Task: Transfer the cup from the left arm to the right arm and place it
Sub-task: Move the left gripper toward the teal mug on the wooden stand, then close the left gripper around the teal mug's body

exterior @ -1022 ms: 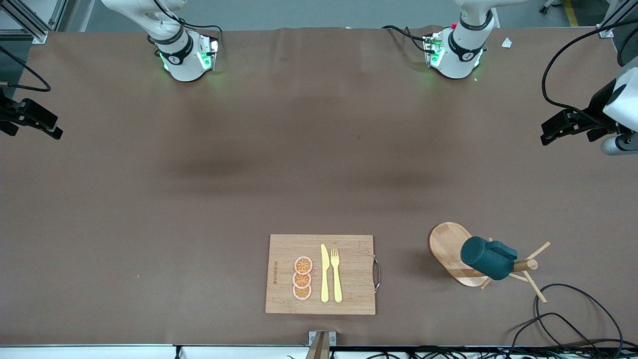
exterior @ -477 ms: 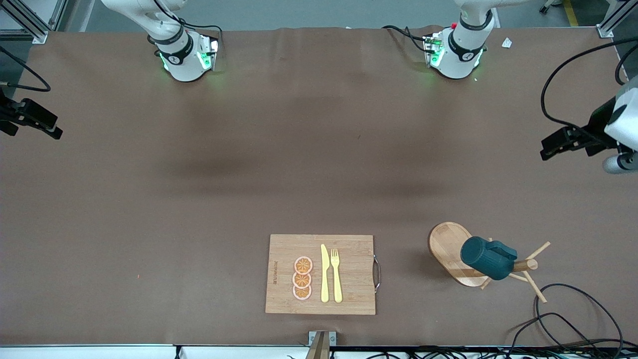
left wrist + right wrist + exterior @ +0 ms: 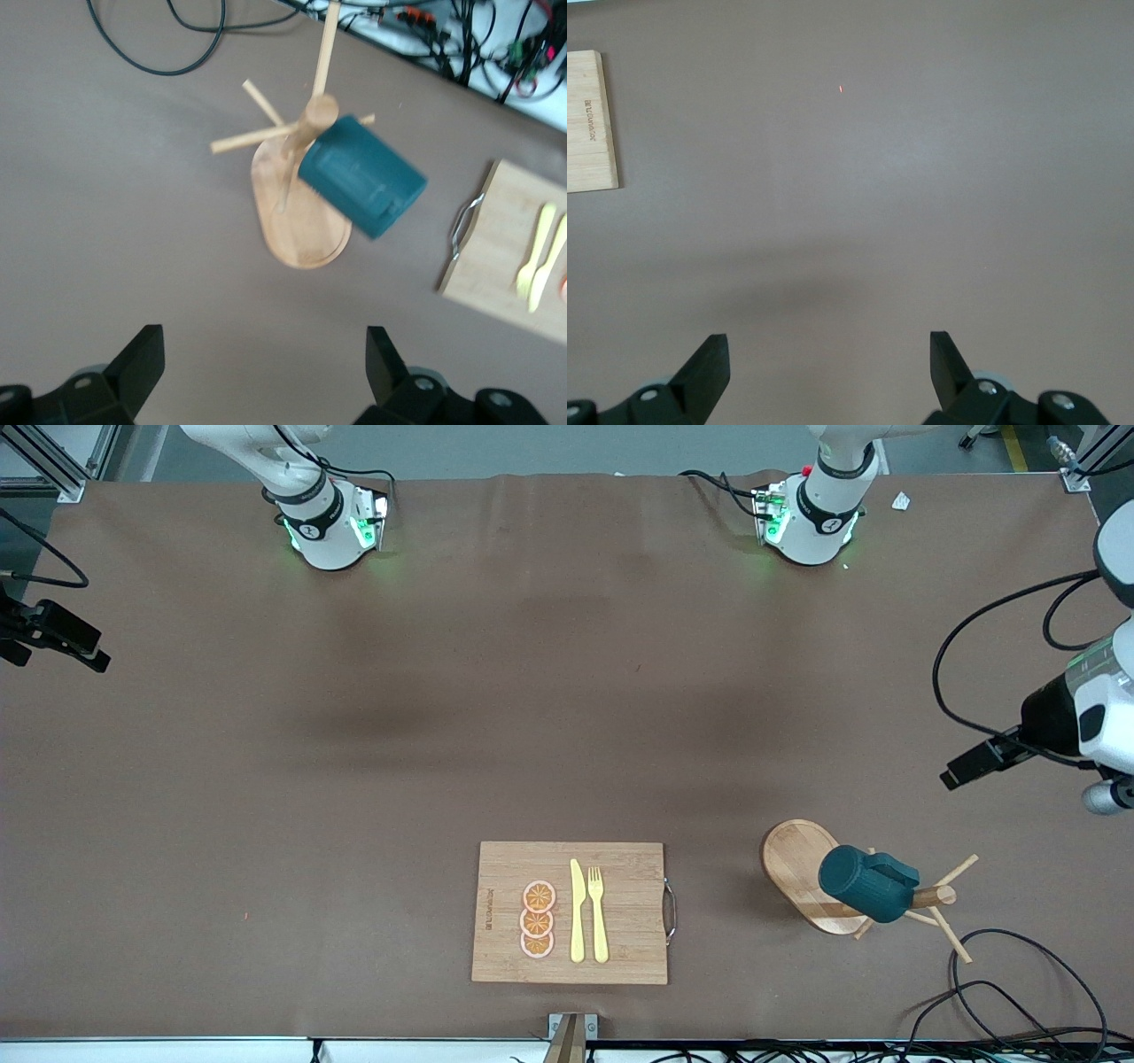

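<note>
The dark teal ribbed cup [image 3: 866, 884] hangs tilted on a peg of the wooden peg stand [image 3: 797, 861], toward the left arm's end of the table. It also shows in the left wrist view [image 3: 361, 175], on the stand [image 3: 301, 239]. My left gripper [image 3: 961, 772] is open and empty over bare table, apart from the stand; its open jaws show in the left wrist view [image 3: 266, 350]. My right gripper [image 3: 89, 651] waits open and empty over the right arm's end of the table, with only bare table under it in the right wrist view [image 3: 828, 354].
A wooden cutting board [image 3: 620, 868] with a yellow knife [image 3: 577, 912], a yellow fork [image 3: 598, 912] and orange slices [image 3: 537, 919] lies near the front edge. Its corner shows in the right wrist view [image 3: 589, 119]. Black cables [image 3: 1019, 974] loop beside the stand.
My left arm has swung along the table's edge toward the front camera and the peg stand, still open. The right arm, the cup and the stand have not moved.
</note>
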You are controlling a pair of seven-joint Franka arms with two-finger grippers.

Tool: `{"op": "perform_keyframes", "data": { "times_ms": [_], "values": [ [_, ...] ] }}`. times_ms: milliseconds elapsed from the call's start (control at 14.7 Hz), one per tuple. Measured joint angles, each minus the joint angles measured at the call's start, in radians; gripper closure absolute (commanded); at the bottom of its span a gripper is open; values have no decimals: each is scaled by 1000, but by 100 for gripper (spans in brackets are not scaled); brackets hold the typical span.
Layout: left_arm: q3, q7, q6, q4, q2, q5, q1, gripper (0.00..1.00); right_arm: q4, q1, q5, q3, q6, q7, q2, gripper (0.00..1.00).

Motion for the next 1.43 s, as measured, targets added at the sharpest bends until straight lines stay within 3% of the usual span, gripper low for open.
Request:
{"op": "perform_keyframes", "data": {
  "times_ms": [545, 953, 1430],
  "values": [
    [1, -238, 233, 30, 141, -102, 22, 0, 0, 0, 0, -1, 0, -1, 0, 0],
    [-11, -485, 278, 101, 248, -183, 11, 0, 0, 0, 0, -1, 0, -1, 0, 0],
    [-15, -558, 282, 106, 312, -209, 4, 0, 0, 0, 0, -1, 0, -1, 0, 0]
  ]
}}
